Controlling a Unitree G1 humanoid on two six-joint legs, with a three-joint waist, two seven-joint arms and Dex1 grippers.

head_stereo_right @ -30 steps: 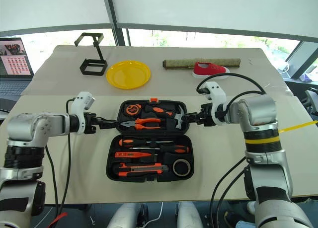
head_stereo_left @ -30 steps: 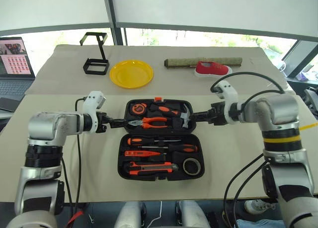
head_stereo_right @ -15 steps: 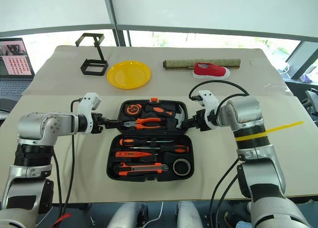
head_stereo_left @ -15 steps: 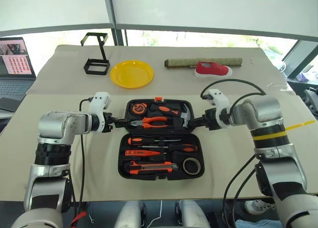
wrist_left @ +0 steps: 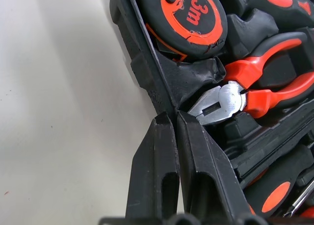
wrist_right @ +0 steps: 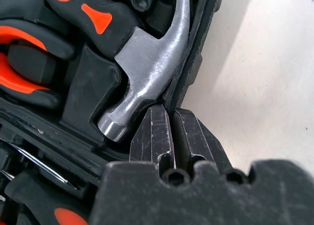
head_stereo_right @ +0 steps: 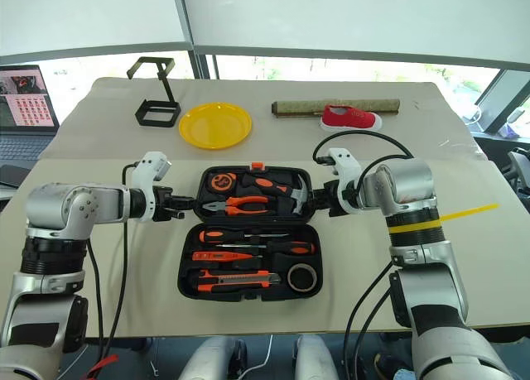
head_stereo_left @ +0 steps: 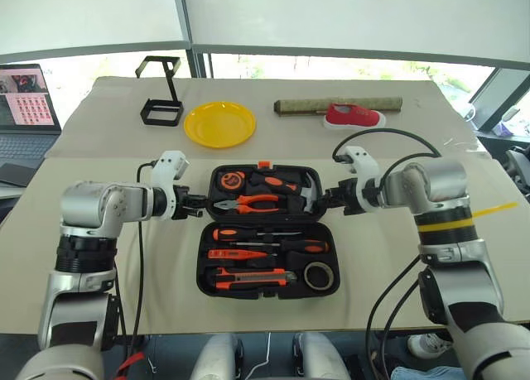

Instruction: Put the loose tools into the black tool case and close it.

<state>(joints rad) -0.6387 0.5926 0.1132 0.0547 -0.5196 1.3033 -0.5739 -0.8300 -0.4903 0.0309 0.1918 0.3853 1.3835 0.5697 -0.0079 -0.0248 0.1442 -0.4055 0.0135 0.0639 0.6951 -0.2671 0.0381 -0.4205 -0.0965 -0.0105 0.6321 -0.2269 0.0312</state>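
- Both arms were clad in silver-grey metallic shells with black ribbed joint bands.
- The right arm (head_stereo_left: 443, 199) wore a yellow tape band.
- White wrist housings sat behind each gripper, with black cables looping from them.
- The left gripper (wrist_left: 169, 137) and right gripper (wrist_right: 171, 129) had matte black, scuffed fingers.

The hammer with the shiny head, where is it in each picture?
Left eye view: hammer at the far half's right end in the black tool case.
Right eye view: same spot.
Left wrist view: not in it.
Right wrist view: steel head fills the middle.
Shared landmark: orange pliers.
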